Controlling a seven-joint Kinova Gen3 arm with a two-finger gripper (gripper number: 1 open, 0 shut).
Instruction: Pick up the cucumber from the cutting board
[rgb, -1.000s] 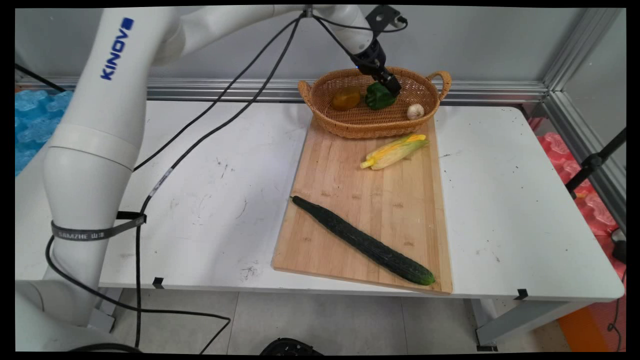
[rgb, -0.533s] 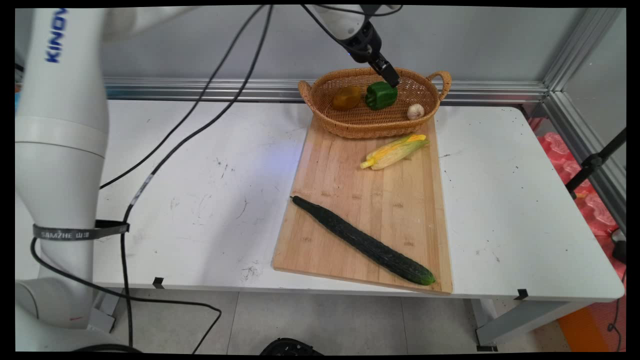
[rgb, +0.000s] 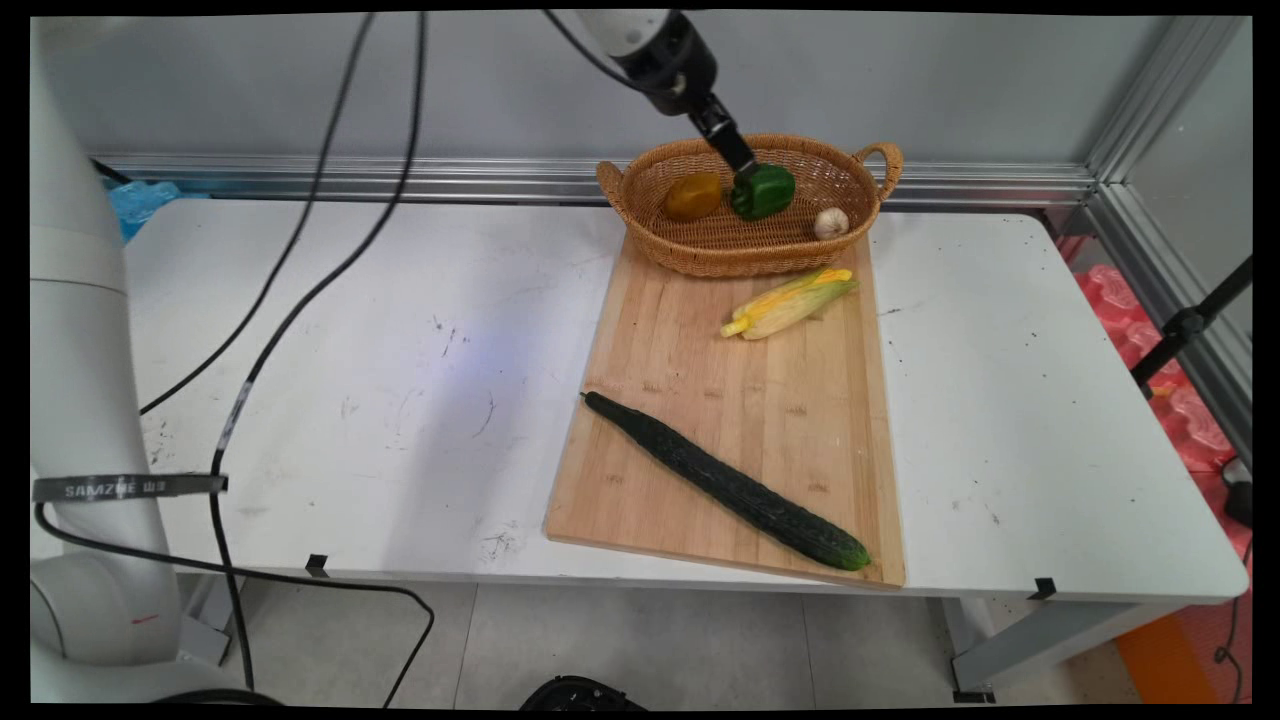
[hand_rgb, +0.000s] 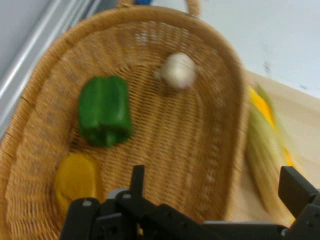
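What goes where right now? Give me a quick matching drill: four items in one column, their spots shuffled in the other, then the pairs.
Items:
1. green pepper
2. garlic
3. corn
4. cucumber

Places:
A. cutting board, near end, lying diagonally
B. basket, right end
C. cutting board, just in front of the basket
D. basket, middle, beside the yellow pepper

Pairs: 1-D, 2-B, 3-C, 4-A
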